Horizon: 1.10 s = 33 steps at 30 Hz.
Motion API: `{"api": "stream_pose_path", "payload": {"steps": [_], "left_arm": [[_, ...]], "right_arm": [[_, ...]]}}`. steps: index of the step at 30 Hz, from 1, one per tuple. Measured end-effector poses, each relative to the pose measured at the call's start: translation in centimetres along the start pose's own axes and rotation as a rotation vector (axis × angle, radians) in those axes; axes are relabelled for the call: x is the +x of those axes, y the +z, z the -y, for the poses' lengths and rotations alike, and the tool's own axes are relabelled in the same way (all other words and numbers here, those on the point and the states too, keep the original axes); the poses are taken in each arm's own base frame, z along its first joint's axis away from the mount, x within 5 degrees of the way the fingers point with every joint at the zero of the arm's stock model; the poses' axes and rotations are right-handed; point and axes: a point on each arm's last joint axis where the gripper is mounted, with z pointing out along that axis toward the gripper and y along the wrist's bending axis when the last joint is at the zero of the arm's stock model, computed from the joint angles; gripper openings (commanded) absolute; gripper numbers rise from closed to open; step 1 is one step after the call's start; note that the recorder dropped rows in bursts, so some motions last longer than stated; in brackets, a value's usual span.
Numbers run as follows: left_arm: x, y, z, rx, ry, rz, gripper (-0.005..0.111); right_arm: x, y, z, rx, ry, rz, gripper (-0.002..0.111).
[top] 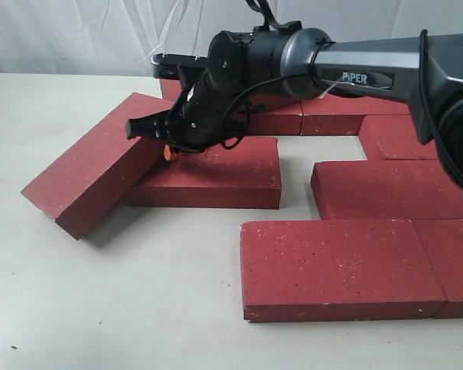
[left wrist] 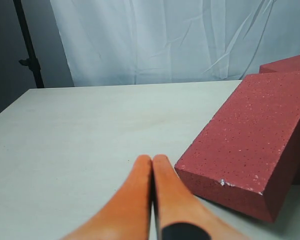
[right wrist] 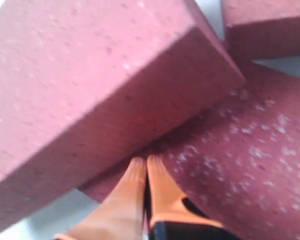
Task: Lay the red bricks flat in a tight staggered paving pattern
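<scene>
The dark red rectangular paver bricks (top: 339, 266) look rough, grainy and matt, like cast concrete, flecked with pale speckles. The pale tabletop (top: 123, 308) is smooth and matt. The white backdrop (left wrist: 165, 40) across the top is creased cloth. The black-and-grey arm casing (top: 401, 62), upper right, looks like smooth, slightly glossy plastic. The right gripper (right wrist: 145, 162) has smooth, matt orange fingers (right wrist: 162, 192).

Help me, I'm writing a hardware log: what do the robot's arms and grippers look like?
The right arm is a grey link with white PIPER lettering, a rounded black wrist and loose black cables. The right gripper and left gripper both have tapered orange fingers on black bases. The left arm itself is not shown.
</scene>
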Motion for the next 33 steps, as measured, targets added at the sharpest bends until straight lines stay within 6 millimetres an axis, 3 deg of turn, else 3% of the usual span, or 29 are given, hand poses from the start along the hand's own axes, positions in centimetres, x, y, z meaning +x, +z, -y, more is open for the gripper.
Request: {"api": "stream_pose_path", "payload": {"steps": [12,20,24,33], "left_arm": [[0.0,0.0,0.0,0.0,0.0,0.0,0.0],[0.0,0.0,0.0,0.0,0.0,0.0,0.0],[0.0,0.0,0.0,0.0,0.0,0.0,0.0],[0.0,0.0,0.0,0.0,0.0,0.0,0.0]], "right_arm": [[2.3,3.9,-5.3,-0.119,0.024,0.108,-0.001],[2.7,3.7,-5.5,-0.117,0.019,0.05,-0.001],[2.7,2.1,-5.5,-0.097,-0.029,-0.011,-0.001],[2.8,-4.0,-6.3,-0.05,-0.146,-0.144,-0.001]]}}
